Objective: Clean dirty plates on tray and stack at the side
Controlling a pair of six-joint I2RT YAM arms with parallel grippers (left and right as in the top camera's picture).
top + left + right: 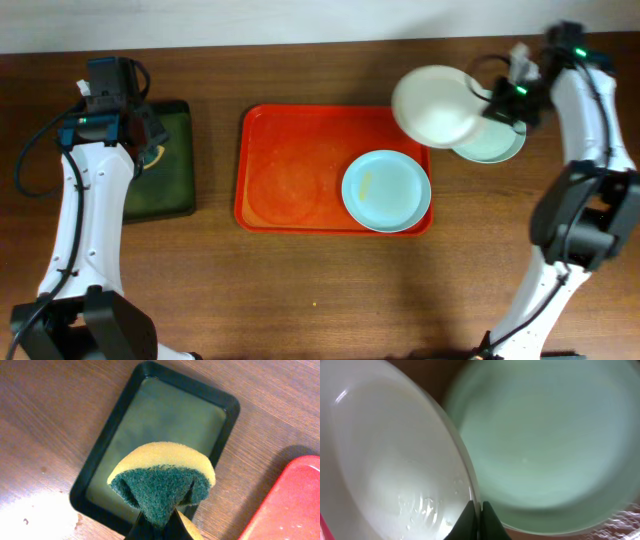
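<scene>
The red-orange tray [290,170] lies mid-table with one mint-blue plate [386,190], faintly smeared yellow, at its right end. My right gripper [487,103] is shut on the rim of the white plate [435,103], held in the air over the tray's back right corner; its wet face fills the left of the right wrist view [390,460]. A second mint plate [497,145] lies on the table right of the tray, below the held one [550,440]. My left gripper [159,522] is shut on a yellow-and-green sponge [162,482] above the dark green tray [165,425].
The dark green tray [165,160] sits at the left of the table, under the left arm. Bare wood runs along the front of the table and to the right of the plates.
</scene>
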